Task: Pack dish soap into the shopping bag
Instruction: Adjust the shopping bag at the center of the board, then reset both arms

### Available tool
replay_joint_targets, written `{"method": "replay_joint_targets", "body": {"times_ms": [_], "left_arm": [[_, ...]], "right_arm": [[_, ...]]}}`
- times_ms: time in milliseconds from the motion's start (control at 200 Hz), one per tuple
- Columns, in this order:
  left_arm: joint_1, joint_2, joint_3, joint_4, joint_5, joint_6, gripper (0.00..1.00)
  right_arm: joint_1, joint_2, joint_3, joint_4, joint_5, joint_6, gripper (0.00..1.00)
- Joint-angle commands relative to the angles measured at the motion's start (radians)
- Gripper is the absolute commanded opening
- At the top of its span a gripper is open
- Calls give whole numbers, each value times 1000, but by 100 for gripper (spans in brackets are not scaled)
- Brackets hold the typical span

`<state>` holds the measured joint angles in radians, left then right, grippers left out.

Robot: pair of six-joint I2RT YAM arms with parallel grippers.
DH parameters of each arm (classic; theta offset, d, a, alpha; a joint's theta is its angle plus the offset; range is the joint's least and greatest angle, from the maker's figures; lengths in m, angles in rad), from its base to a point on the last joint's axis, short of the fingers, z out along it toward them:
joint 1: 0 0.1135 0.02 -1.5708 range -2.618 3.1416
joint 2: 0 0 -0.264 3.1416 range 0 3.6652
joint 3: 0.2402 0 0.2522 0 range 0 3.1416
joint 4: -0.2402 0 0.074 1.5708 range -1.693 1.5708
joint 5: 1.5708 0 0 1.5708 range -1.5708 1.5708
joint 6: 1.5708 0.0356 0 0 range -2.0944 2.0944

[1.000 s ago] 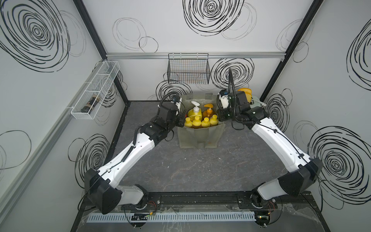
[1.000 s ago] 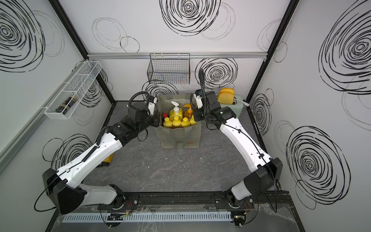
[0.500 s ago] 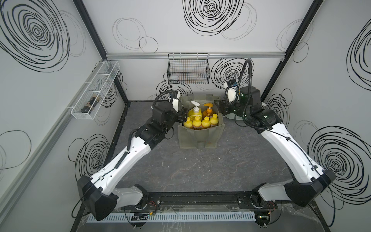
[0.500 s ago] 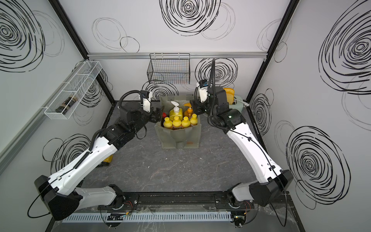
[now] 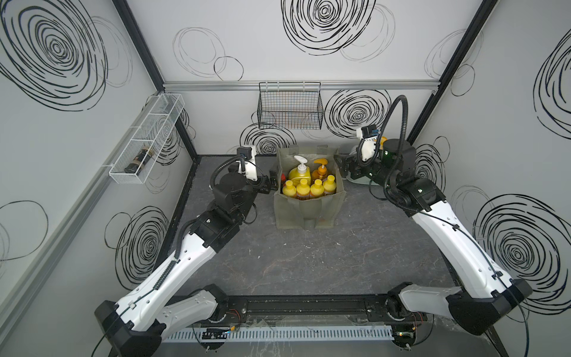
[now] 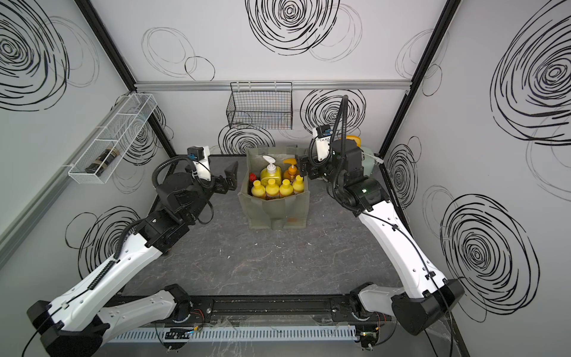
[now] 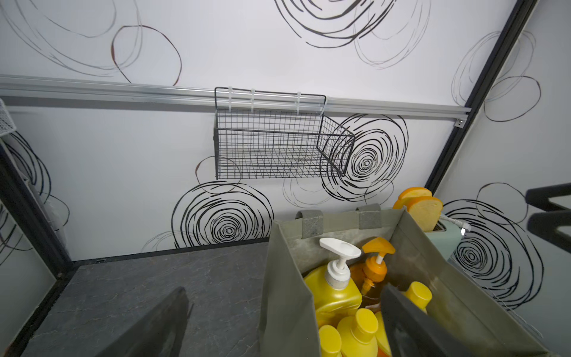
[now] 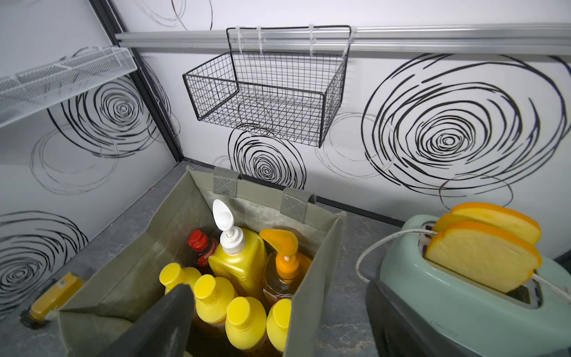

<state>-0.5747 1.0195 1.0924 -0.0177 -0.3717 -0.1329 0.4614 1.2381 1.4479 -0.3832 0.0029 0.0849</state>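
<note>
The grey-green shopping bag (image 5: 309, 210) (image 6: 275, 213) stands upright at the back middle of the table. The dish soap bottles stand inside it: a big yellow white-pump one (image 8: 241, 259), an amber orange-pump one (image 8: 287, 265), a red-capped one (image 8: 197, 244) and several small yellow-capped ones (image 8: 244, 318). My left gripper (image 5: 272, 181) (image 7: 284, 290) is open and held up just left of the bag's left wall (image 7: 287, 293). My right gripper (image 5: 344, 168) (image 8: 278, 286) is open astride the right wall (image 8: 318, 278). Neither holds anything.
A mint toaster (image 8: 463, 303) with two bread slices stands right of the bag, close to my right gripper. A yellow item (image 8: 55, 296) lies on the table left of the bag. On the walls hang a black wire basket (image 5: 290, 108) and a white rack (image 5: 145, 139) holding a dark jar (image 5: 139, 159).
Both grippers were shut at the bag's side walls and have opened wide. Both wrists have drawn slightly outward and up from the bag.
</note>
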Motion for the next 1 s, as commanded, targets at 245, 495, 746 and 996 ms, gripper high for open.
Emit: {"method": "replay_joint_targets", "body": {"times_ms": [245, 495, 746, 996], "left_arm": [[59, -142, -156, 203, -65, 18, 96], [62, -217, -300, 336, -86, 99, 96], [75, -286, -522, 599, -164, 239, 96], [139, -267, -708, 850, -205, 306, 96]], "right_arm": [[-104, -194, -202, 209, 20, -12, 97], [-174, -275, -363, 336, 11, 4, 97], [-258, -357, -569, 519, 34, -19, 97], [-359, -390, -779, 763, 38, -25, 98]]}}
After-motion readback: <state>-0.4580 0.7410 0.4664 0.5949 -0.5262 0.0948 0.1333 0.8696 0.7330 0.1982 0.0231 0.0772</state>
